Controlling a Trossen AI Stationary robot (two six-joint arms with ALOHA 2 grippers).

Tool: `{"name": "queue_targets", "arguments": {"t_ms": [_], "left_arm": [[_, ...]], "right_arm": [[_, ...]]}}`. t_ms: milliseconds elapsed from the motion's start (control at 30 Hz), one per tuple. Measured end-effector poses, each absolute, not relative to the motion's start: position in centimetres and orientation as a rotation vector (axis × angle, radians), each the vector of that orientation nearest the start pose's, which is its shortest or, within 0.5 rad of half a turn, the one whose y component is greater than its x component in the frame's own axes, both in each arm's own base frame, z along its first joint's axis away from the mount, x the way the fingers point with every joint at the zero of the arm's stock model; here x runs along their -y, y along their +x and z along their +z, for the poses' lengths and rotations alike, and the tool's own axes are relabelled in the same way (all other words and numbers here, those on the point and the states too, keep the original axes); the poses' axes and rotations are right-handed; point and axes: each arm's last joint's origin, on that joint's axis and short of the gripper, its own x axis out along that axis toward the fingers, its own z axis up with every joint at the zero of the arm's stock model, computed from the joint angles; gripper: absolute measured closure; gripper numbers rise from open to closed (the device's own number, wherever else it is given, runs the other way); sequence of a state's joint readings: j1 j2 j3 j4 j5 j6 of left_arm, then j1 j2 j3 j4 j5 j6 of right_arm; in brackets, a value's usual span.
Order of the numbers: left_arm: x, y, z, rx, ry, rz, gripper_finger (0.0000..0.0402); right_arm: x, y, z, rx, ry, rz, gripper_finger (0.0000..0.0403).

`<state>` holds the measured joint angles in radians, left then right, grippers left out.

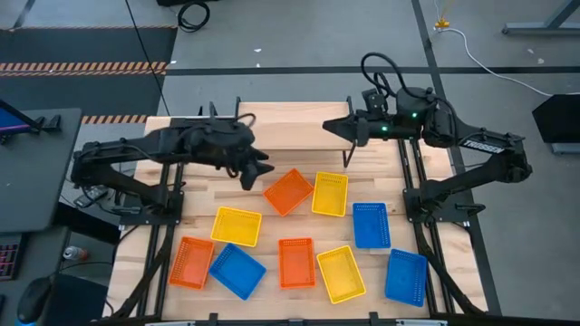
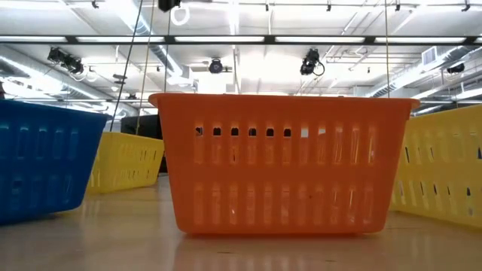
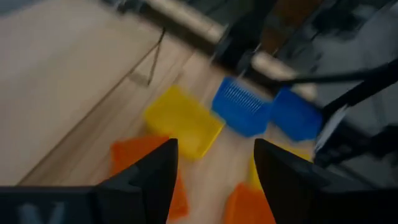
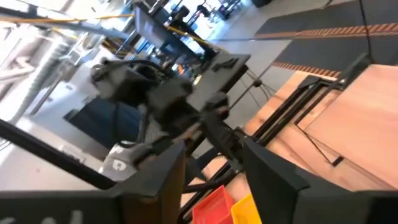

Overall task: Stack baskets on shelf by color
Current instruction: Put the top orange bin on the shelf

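Nine baskets loose on the table [image 1: 272,122], none on the shelf [image 1: 290,138].

All empty: orange ones [image 1: 288,192] [image 1: 296,263] [image 1: 191,263], yellow [image 1: 330,194] [image 1: 236,226] [image 1: 342,273], blue [image 1: 370,225] [image 1: 237,270] [image 1: 406,276], scattered in front of the shelf. Left gripper [image 1: 253,172] reaching in above the table beside the tilted orange basket, jaws apart, holding nothing. Right gripper [image 1: 333,127] extended over the shelf, fingers parted, empty.

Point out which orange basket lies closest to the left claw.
The orange plastic mesh basket turned diagonally, just right of the left claw and beside a yellow one. The other two orange baskets lie square in the table's front row.
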<state>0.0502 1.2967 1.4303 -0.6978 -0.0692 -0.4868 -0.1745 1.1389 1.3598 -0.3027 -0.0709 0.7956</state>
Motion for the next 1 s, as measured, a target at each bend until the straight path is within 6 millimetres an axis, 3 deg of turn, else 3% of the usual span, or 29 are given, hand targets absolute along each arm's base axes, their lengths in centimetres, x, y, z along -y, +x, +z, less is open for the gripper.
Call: {"name": "queue_targets", "arguments": {"t_ms": [267, 567, 767, 1000], "left_arm": [[-1.1, 28.5, 36.6, -0.733, -0.346, 0.246, 0.0195], [-1.1, 31.5, 33.0, -0.872, -0.328, 0.255, 0.0195], [-0.5, 34.1, 29.2, -0.999, -0.308, 0.258, 0.0192], [1.6, 36.6, 24.7, -1.106, -0.325, 0.26, 0.0196]], "right_arm": [[3.6, 22.2, 43.3, -0.211, 0.798, -0.159, 0.0195], [1.5, 20.3, 39.7, -0.665, 0.838, -0.21, 0.0194], [0.4, 18.8, 38.4, -0.859, 0.823, -0.294, 0.0194], [-0.4, 17.5, 37.6, -1.003, 0.807, -0.344, 0.0194]]}}
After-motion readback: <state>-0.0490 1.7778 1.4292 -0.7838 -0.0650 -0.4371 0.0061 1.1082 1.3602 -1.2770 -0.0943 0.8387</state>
